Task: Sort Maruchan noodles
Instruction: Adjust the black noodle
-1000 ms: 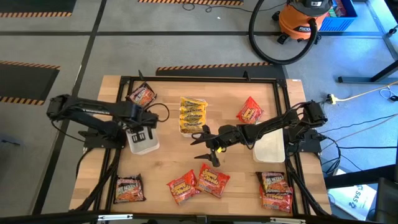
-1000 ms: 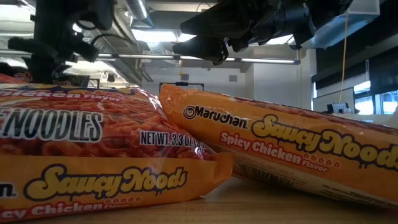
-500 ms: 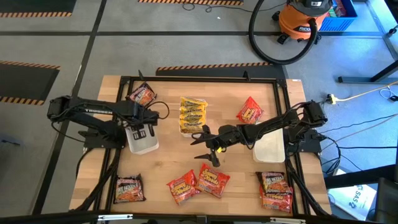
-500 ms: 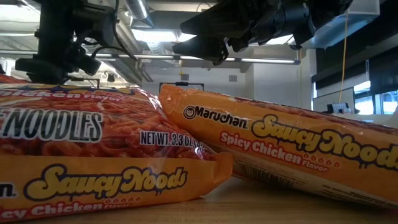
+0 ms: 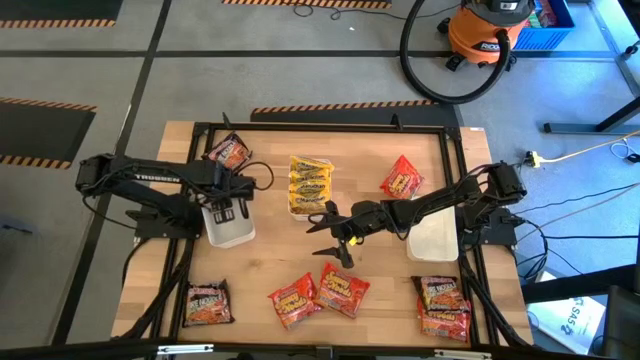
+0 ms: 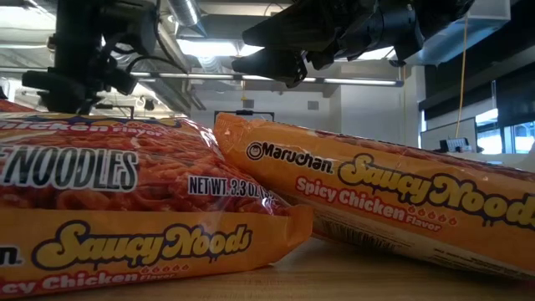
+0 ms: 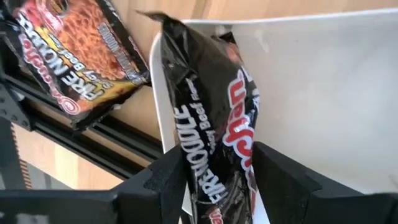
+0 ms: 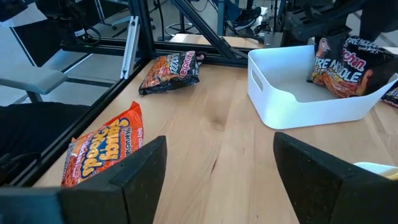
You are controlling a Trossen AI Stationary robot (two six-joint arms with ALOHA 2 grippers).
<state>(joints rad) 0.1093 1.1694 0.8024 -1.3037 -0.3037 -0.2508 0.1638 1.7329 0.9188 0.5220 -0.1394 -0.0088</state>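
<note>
Wooden table, framed in black rail: a dark packet going into the white tray.

Left gripper [image 7: 214, 180] has its jaws loosening either side of the dark Fire Noodle beef packet [image 7: 208, 124], upright over the white tray [image 5: 228, 233]. It looks light, crinkly and slippery, best pinched at an edge seam. The gripper has moved slightly since a second ago. Right gripper [image 5: 335, 232] hangs wide and empty, well right of the tray.

Dark packet [image 7: 214, 124] standing tilted on edge inside the left white tray [image 5: 230, 233]. Yellow packets [image 5: 309, 183] lying stacked at table centre. Red-orange packets [image 5: 321, 292] lying flat, overlapping, along the near edge.
</note>
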